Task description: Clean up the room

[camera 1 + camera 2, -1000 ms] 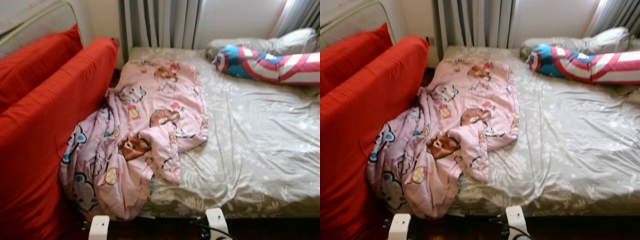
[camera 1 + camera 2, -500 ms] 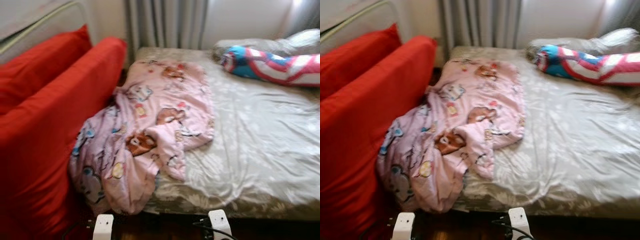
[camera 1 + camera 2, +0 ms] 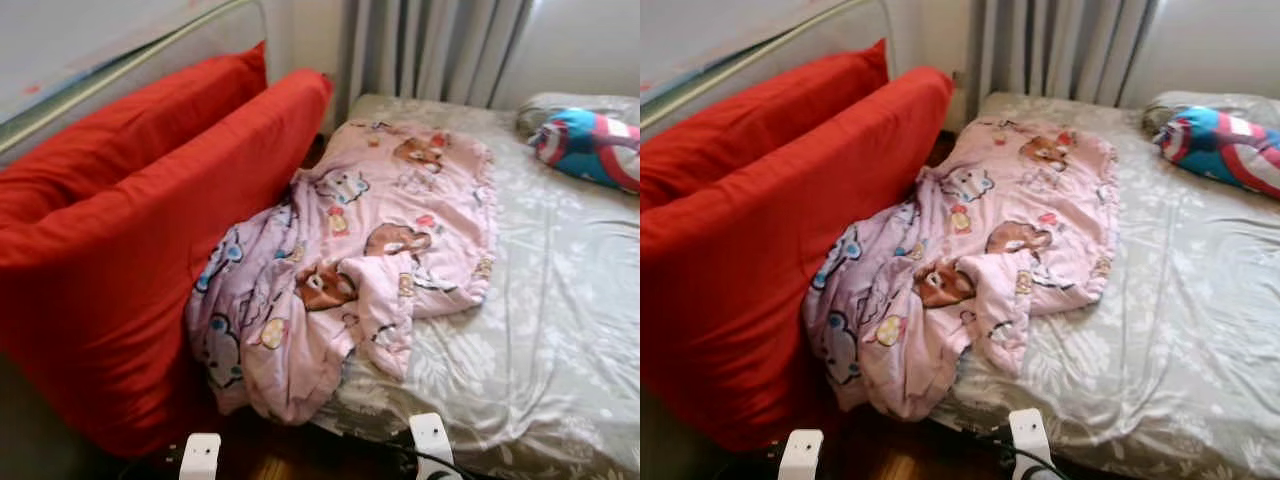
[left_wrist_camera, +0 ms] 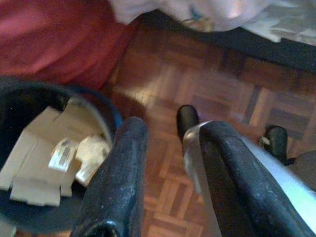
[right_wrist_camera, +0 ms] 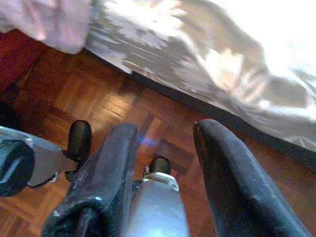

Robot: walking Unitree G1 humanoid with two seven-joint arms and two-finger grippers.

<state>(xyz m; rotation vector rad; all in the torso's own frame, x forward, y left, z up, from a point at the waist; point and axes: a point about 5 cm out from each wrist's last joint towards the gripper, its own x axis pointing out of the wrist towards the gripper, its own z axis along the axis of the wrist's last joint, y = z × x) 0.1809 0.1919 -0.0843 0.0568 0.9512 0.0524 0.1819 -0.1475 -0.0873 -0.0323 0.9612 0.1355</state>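
We saw the pink blanket (image 3: 345,270) spilling off the bed (image 3: 560,330) corner toward the red cushion (image 3: 150,250), lengthwise up the bed; our left gripper (image 4: 165,182) hung nearer it, the right gripper (image 5: 163,173) likewise low; both empty, fingers apart.

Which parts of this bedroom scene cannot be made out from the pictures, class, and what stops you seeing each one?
- Bed sheet under the pink blanket: covered by it, head views.
- Striped pillow: cut off by the right edge, head views.
- Dark bin beside the left tool: its far side cut off by the edge; the cardboard inside can be made out.
- Bed's underside beyond the right tool: in shadow, right wrist view.
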